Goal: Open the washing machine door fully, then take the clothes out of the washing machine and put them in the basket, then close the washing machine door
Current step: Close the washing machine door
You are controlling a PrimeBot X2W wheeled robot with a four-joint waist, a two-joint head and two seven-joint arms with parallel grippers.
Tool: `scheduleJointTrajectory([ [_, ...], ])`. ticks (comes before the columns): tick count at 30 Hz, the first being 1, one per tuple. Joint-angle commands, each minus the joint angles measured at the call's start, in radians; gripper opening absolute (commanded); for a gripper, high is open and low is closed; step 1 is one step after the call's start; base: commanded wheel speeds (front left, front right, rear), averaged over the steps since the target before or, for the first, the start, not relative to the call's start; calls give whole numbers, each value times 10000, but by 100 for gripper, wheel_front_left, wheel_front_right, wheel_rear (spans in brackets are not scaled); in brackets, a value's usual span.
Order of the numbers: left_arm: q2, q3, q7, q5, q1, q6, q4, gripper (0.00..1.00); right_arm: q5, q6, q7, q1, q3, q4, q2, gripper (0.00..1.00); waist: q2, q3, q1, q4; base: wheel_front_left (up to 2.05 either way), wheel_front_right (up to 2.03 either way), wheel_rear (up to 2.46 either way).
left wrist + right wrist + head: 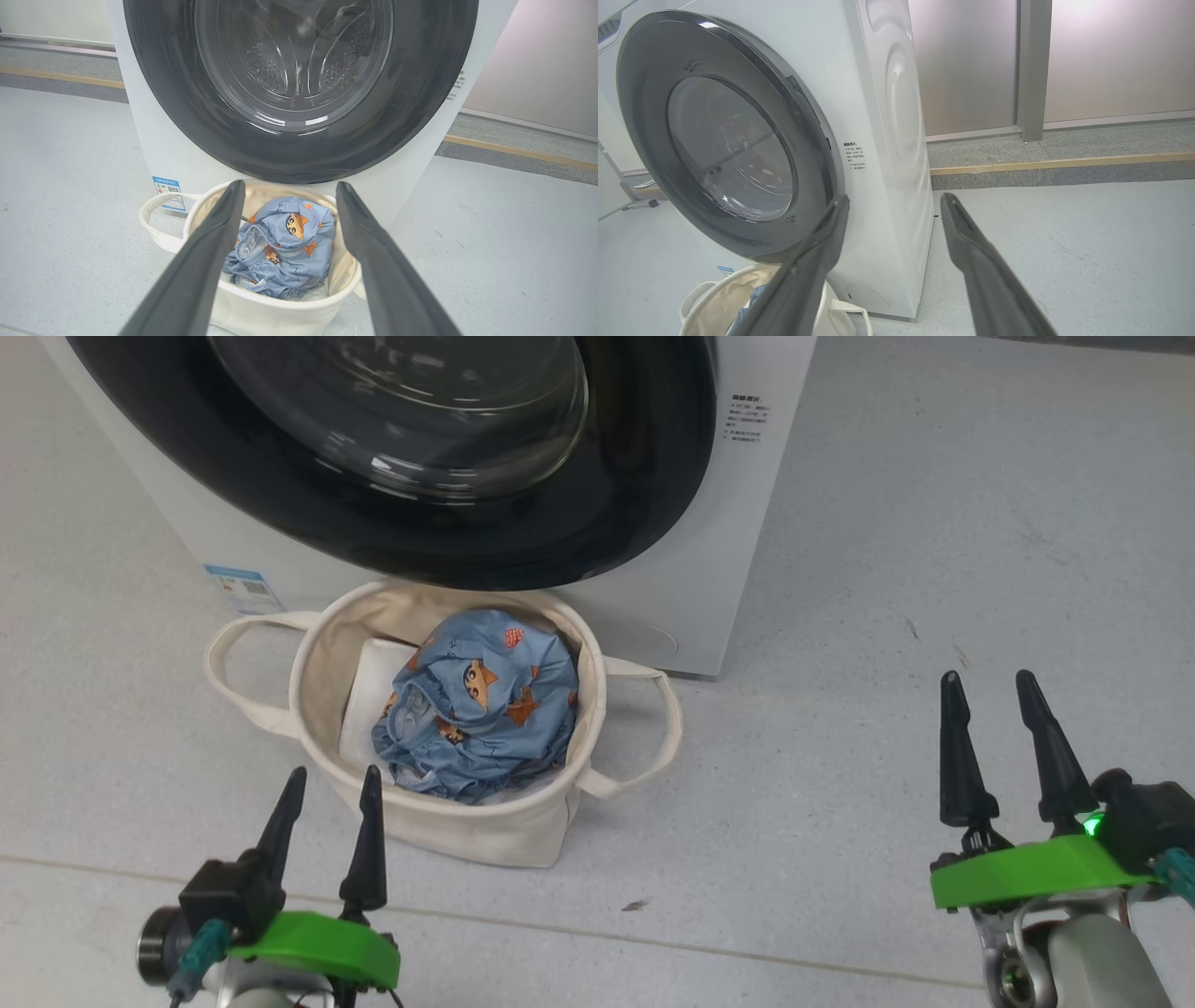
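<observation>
The clothes (481,709) lie as a soft, light, crumpled mound in the basket (467,831), probably best pinched by a raised top fold; bunched round, they show no clear long axis. At the basket's 12 o'clock the washing machine door (644,476) looks shut. The left gripper (335,773) at 7 o'clock and the right gripper (988,677) at 3 o'clock gape wide, empty.
</observation>
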Motion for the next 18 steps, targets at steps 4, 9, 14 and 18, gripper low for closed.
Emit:
scheduleJointTrajectory([
  [4,132,341,-118,76,-214,61,-207,100,7,-2,-48,-212,284,-327,16,100,-1,-13,0,8,0,0,0],
  [9,132,337,-118,72,-234,72,-223,100,7,-2,-48,-222,282,-357,16,100,-1,-4,0,17,0,0,0],
  [14,132,333,-118,79,-246,87,-230,100,32,-2,-48,-219,286,-362,16,100,-1,45,0,26,0,0,0],
  [18,132,343,-118,94,-287,86,-222,100,27,-2,-48,-230,296,-338,16,100,-1,79,0,47,0,0,0],
])
